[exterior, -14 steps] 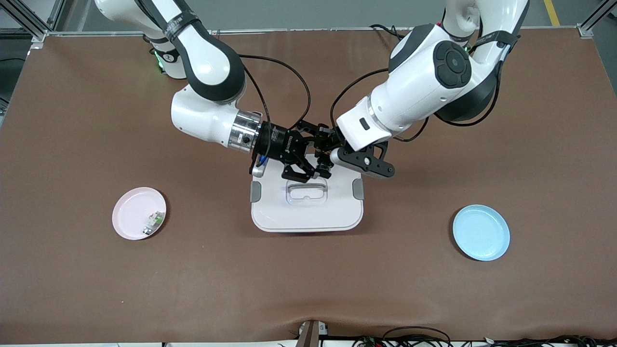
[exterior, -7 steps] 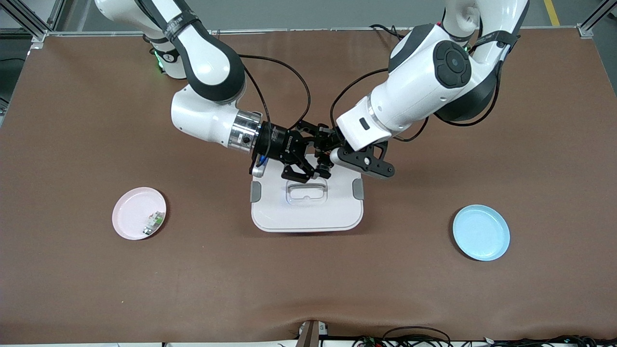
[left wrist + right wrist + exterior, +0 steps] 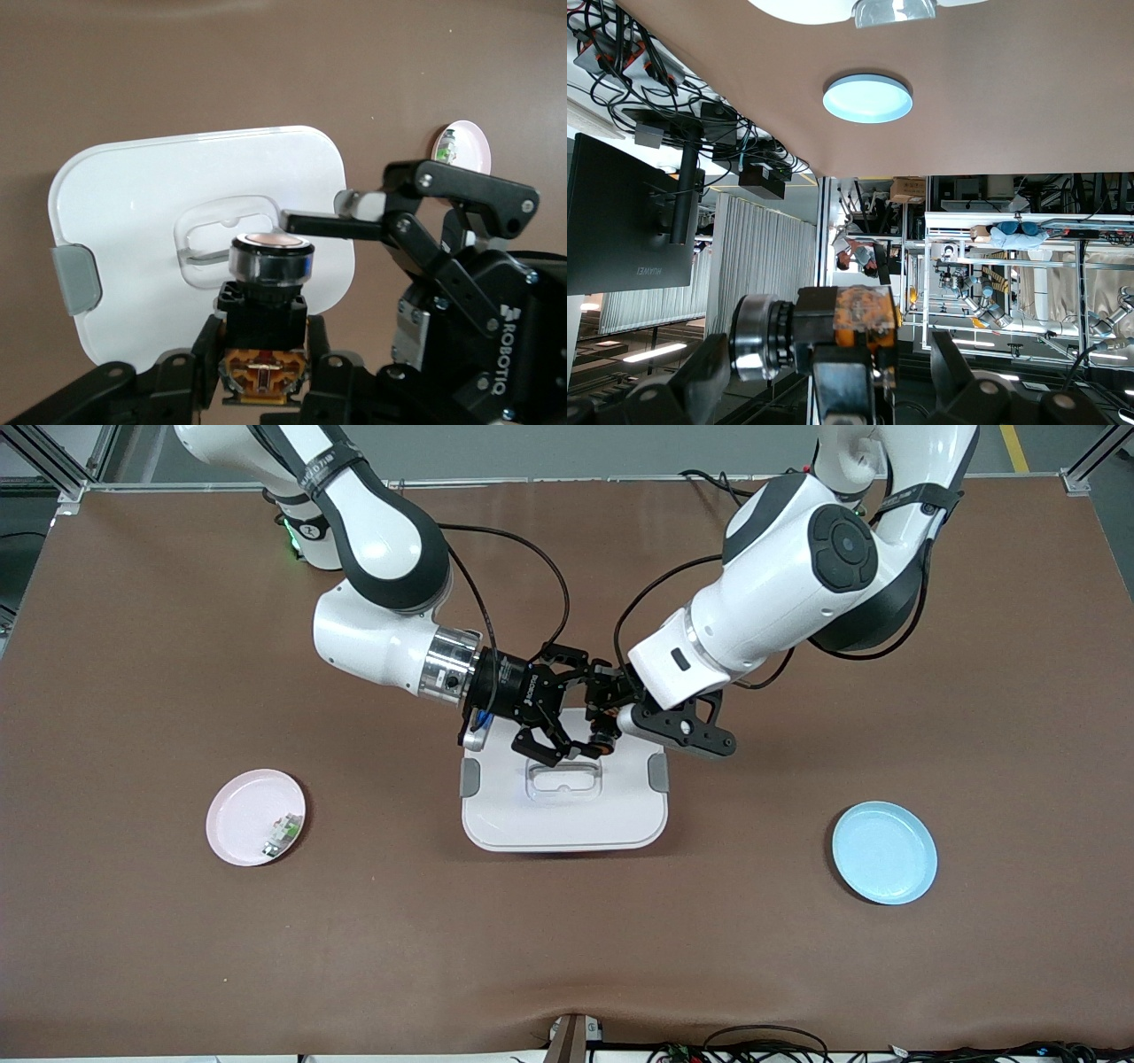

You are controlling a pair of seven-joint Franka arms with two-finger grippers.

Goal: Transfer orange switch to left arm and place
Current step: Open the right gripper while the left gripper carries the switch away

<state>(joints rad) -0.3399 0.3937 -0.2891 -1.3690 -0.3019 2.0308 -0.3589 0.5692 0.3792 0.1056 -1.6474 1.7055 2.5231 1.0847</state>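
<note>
While my left gripper (image 3: 592, 735) clamps the small black orange-buttoned switch (image 3: 266, 305) above the white plastic latched box (image 3: 563, 808), my right gripper (image 3: 574, 710) spreads wide; a loose pinch drops it.

"ROBOTIQ" is printed in white on the black right pincer (image 3: 319, 221) body, lower right of the left wrist view.

Both grippers (image 3: 580, 713) meet over the box (image 3: 563, 815).
</note>
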